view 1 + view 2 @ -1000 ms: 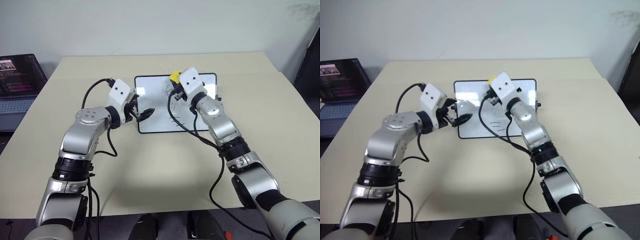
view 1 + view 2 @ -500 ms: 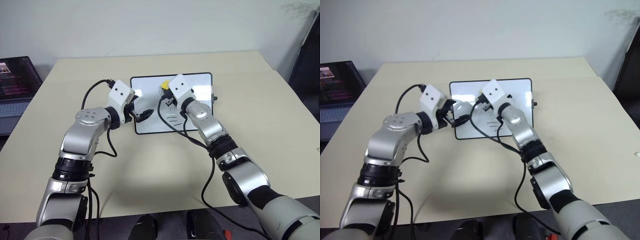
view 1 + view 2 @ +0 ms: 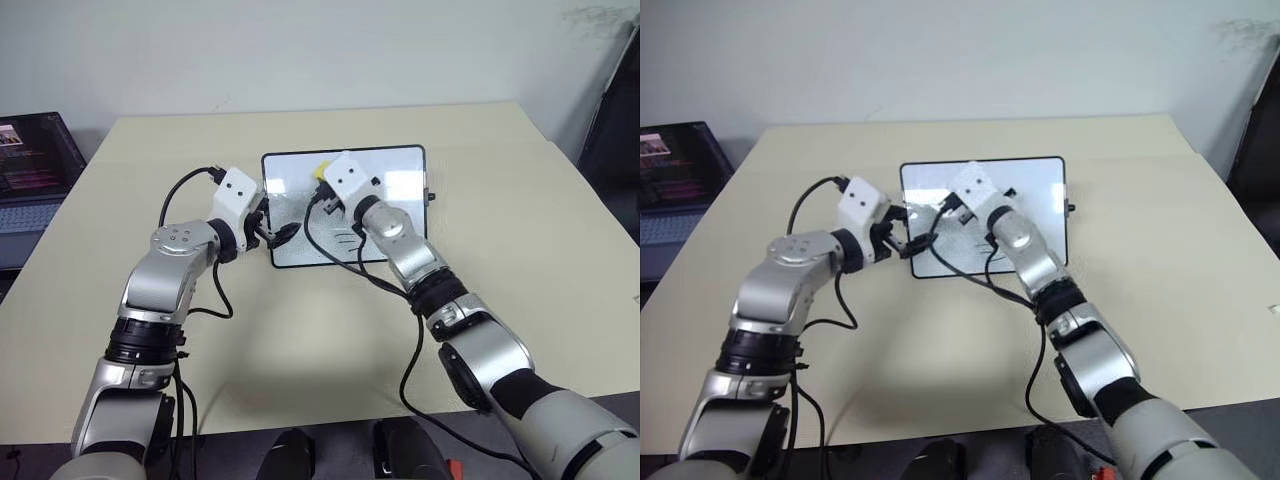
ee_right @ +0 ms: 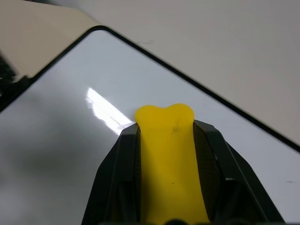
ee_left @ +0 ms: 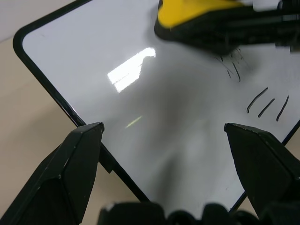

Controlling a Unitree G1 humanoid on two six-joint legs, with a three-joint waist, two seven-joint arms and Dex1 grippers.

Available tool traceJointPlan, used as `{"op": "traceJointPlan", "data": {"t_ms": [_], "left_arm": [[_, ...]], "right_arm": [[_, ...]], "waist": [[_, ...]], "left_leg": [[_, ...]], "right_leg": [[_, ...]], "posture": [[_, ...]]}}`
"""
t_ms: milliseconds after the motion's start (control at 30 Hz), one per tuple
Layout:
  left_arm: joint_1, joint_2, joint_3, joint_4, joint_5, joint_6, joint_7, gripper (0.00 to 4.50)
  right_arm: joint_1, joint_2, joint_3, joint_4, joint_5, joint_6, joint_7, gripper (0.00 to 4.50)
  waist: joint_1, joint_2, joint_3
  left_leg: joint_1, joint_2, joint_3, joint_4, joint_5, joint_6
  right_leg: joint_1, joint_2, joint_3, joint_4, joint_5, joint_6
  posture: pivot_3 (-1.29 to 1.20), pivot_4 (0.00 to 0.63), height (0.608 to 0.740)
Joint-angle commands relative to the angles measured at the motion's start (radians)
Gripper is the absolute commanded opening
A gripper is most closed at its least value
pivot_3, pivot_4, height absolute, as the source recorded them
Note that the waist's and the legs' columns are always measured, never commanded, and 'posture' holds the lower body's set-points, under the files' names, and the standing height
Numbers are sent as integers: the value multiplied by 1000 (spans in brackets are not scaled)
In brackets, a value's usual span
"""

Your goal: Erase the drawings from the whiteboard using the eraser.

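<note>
I'm looking down at a beige table, and the whiteboard lies flat near its far middle, roughly 12 o'clock from my torso. A laptop sits off the table at about 10 o'clock, no part in this.

L arm reaches to the board's near-left corner. L gripper has its jaws spread wide, grasping nothing; in the L wrist view one finger sits off the black frame at the corner and the other over the white surface, so it straddles that edge. Can't tell if it presses the board or just hovers.

R arm crosses over the board from the 4 o'clock side. R gripper is clenched on the eraser, yellow block pinched between both fingers, its tip poking out over the upper-left part of the board. In the L wrist view its dark underside looks down on or right at the surface, just beside some scribbles.

The drawings aren't gone: three short parallel strokes plus a squiggle next to the eraser.

Step, I reckon: mid-wipe, partly done. Next move calls for keeping the pad flat w/ steady pressure and sweeping toward 4 o'clock across the remaining marks, L side steadying the frame so the board doesn't skate.
</note>
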Motion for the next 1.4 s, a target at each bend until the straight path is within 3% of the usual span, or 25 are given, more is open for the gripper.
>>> {"op": "traceJointPlan", "data": {"t_ms": [33, 433, 833, 1233, 1400], "left_arm": [[-2, 12, 26, -26, 2, -20, 1, 4500], [-8, 8, 22, -22, 1, -22, -4, 4500], [-9, 8, 17, -26, 1, -21, -10, 4500], [-10, 5, 15, -30, 3, -22, -14, 4500], [-9, 1, 13, -30, 3, -21, -13, 4500]], "right_arm": [[-21, -14, -18, 5, -14, 11, -25, 1203], [100, -28, 125, -44, -97, 97, 191, 1197], [22, -55, 25, -19, -95, 68, -23, 1195], [97, -38, 95, -45, -102, 167, 176, 1195], [79, -54, 65, -47, -108, 160, 124, 1195]], "waist": [[1, 0, 0], [-9, -1, -2], [10, -1, -2], [2, -2, -3], [4, -2, -3]], "left_leg": [[0, 0, 0, 0, 0, 0], [3, 0, 1, 0, -2, 4], [3, 0, -1, 1, 5, 2], [5, 0, 1, 0, 5, 2], [6, 0, 0, 0, 6, 1]], "right_leg": [[0, 0, 0, 0, 0, 0], [2, 1, 0, 1, 2, 0], [4, 3, 0, 0, 9, -1], [4, 3, 0, 0, 9, -1], [5, 4, 0, 0, 10, -2]], "posture": [[0, 150, 740], [0, 150, 740], [0, 150, 740], [0, 150, 740], [0, 150, 740]]}}
